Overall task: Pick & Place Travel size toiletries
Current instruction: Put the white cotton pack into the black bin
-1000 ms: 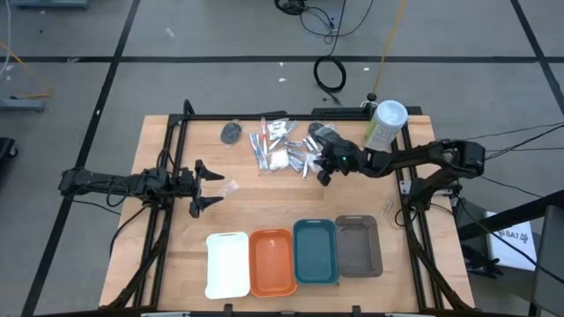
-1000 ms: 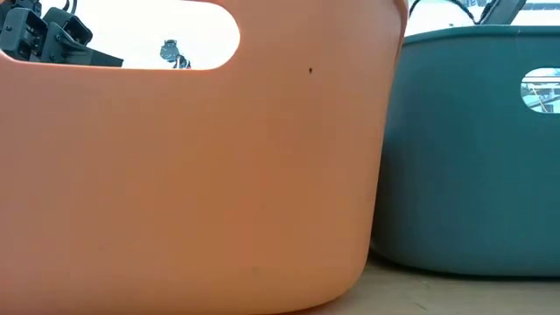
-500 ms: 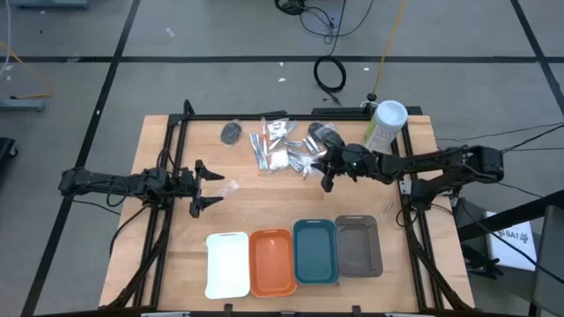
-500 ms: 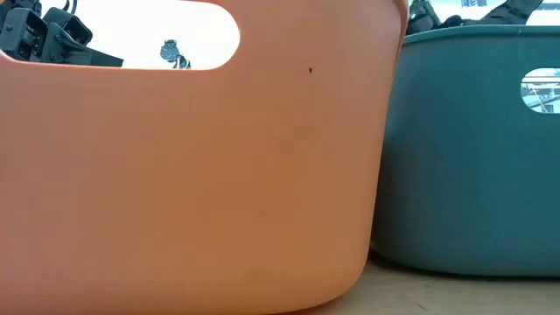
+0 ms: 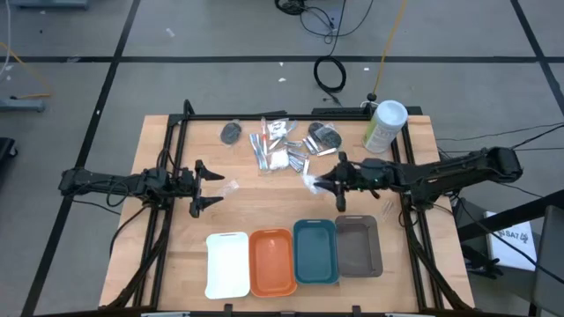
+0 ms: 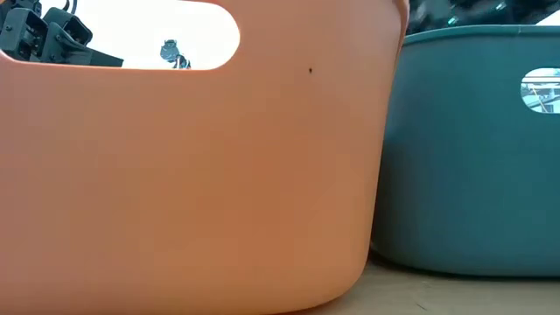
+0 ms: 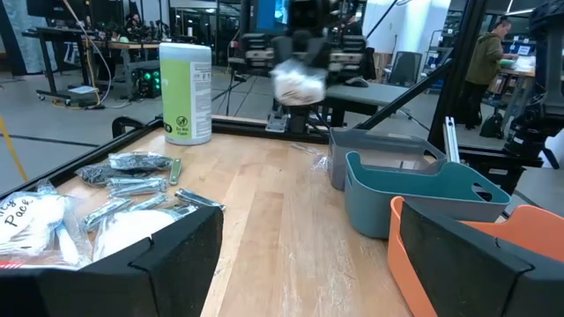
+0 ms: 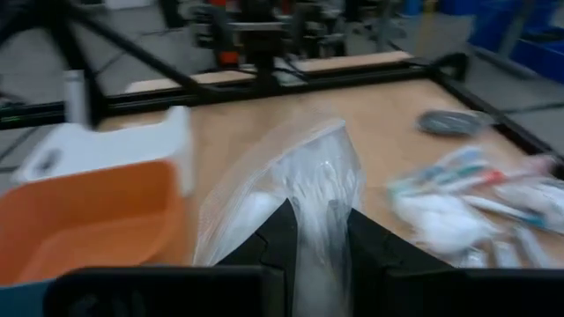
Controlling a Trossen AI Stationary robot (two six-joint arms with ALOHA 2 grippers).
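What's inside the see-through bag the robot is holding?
The right gripper pinches a clear bag. Something white and soft-looking sits inside, maybe fluffy pads. The crinkled plastic and the fingers hide the rest, so I can't count them.

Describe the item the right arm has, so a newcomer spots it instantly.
Start at the row of trays along the table's front edge; just beyond the teal tray is the right gripper. Its fingers pinch a clear bag of white pads, the only toiletry off the table.

A: Where's the pile of toiletries (image 5: 286, 148)?
B: At the table's (image 5: 159, 255) far side, with the canister (image 5: 384, 126) off to its right.
A: And the four trays (image 5: 293, 255)?
B: Side by side along the near edge. The right gripper (image 5: 328, 182) holds a bagged pad (image 5: 310, 182) between pile and trays; the left gripper (image 5: 204, 187) sits at the left.
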